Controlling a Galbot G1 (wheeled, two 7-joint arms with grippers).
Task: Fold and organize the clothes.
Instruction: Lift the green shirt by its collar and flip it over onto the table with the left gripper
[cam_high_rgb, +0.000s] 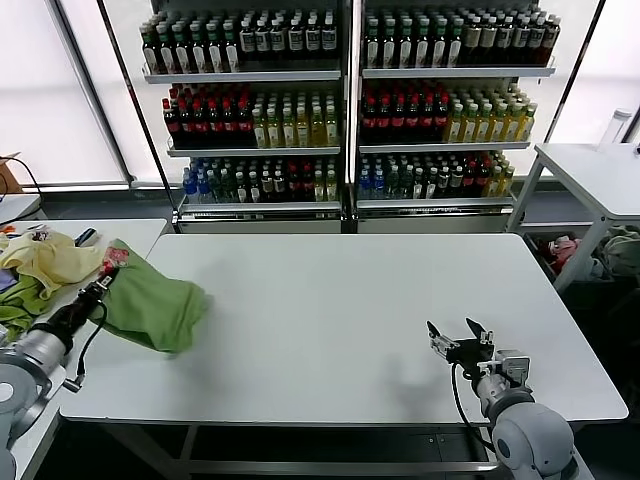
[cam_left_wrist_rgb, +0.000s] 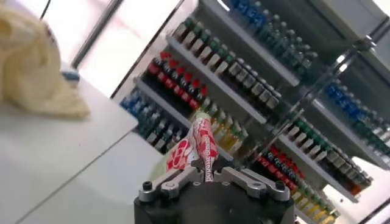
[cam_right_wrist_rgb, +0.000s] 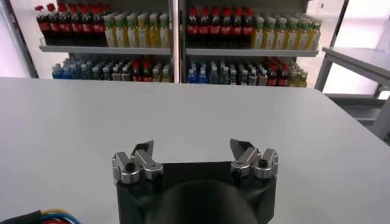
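A light green shirt (cam_high_rgb: 155, 303) hangs in the air from my left gripper over the left edge of the white table (cam_high_rgb: 360, 300), with a red-pink print (cam_high_rgb: 113, 261) at its left end. My left gripper (cam_high_rgb: 103, 279) is shut on that printed edge. In the left wrist view the pinched red-pink printed cloth (cam_left_wrist_rgb: 201, 145) stands up between the closed fingers of the left gripper (cam_left_wrist_rgb: 206, 173). My right gripper (cam_high_rgb: 459, 338) is open and empty over the front right of the table; it also shows in the right wrist view (cam_right_wrist_rgb: 191, 151), with only bare table ahead.
A side table on the left holds a yellow garment (cam_high_rgb: 50, 258) and more green cloth (cam_high_rgb: 20, 305). Shelves of bottles (cam_high_rgb: 340, 100) stand behind the table. Another white table (cam_high_rgb: 595, 175) stands at the back right, with a cloth heap (cam_high_rgb: 620, 250) below it.
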